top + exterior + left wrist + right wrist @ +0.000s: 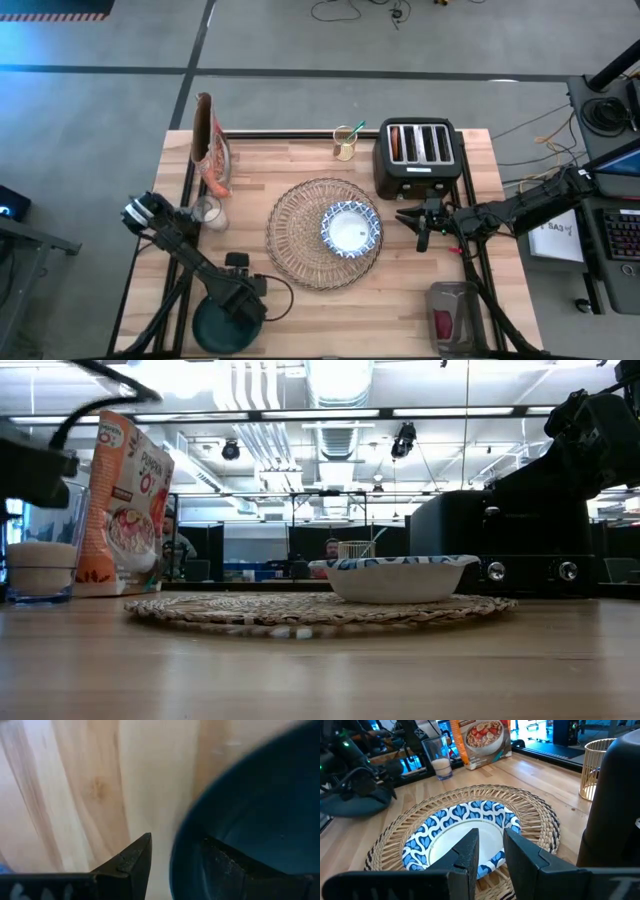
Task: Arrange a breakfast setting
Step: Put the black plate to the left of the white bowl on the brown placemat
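While the left gripper (238, 308) sits low at the near left of the table (420, 290), its fingers stand apart around the rim of the teal plate (222, 330). One finger (132, 862) is outside the rim and the other is inside it. I cannot tell if they are pressing the plate yet. The plate rests on the bare wood, well apart from the mat (300, 250).

The mat lies in the middle of the table. The bowl (351, 229) sits on it, toward the right side. It is blue and white and has nothing in it.

The right gripper (421, 222) hangs just right of the mat, in front of the toaster (416, 155). Its fingers (465, 851) have a small gap between them and hold nothing.

The glass (209, 214) stands at the left, with something white in its bottom part. A cereal bag (211, 150) stands just behind it. A gold wire cup (345, 143) stands at the back beside the toaster, with something thin poking out of it.
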Robot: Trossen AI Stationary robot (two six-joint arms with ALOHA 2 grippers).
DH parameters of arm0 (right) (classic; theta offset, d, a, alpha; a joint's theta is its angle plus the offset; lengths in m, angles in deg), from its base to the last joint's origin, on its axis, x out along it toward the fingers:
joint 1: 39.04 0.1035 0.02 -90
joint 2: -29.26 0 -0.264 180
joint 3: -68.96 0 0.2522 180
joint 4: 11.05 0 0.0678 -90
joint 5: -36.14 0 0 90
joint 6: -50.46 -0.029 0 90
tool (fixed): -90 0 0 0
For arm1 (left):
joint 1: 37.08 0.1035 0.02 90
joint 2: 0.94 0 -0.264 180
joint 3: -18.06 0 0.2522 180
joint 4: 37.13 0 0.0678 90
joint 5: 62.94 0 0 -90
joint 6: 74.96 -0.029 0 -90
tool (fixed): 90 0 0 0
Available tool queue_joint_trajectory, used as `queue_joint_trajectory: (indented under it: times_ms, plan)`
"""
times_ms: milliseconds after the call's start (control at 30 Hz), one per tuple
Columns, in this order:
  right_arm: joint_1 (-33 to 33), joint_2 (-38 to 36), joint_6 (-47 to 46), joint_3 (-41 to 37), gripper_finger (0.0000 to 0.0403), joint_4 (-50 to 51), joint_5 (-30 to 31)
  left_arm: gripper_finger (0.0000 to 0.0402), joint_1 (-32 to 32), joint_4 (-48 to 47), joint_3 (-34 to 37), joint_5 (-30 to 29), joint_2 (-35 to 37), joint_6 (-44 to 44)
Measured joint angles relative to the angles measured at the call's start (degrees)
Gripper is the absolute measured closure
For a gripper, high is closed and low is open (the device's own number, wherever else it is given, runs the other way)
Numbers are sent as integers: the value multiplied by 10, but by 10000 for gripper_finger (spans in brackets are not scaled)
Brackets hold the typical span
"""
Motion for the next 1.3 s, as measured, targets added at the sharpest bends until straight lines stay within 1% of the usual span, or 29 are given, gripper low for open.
queue_joint_trajectory:
  times_ms: [133, 300, 467, 867, 1000, 1233, 1300]
  plan:
    - [0, 0, 0, 0, 323, 0, 0, 266, 6, 37, 27, -9, 17, -6]
    - [0, 0, 0, 0, 323, 0, 0, 281, 9, 50, 30, -13, 36, 16]
    - [0, 0, 0, 0, 323, 0, 0, 283, 8, 49, 30, -15, 46, 40]
    - [0, 0, 0, 0, 323, 0, 0, 287, 10, 48, 20, -29, 47, 34]
    - [0, 0, 0, 0, 323, 0, 0, 315, 16, 66, 20, -30, 47, 17]
    - [0, 0, 0, 0, 323, 0, 0, 388, 36, 74, 21, -28, 49, 9]
    - [0, 0, 0, 0, 323, 0, 0, 394, 44, 74, 21, -25, 50, 9]
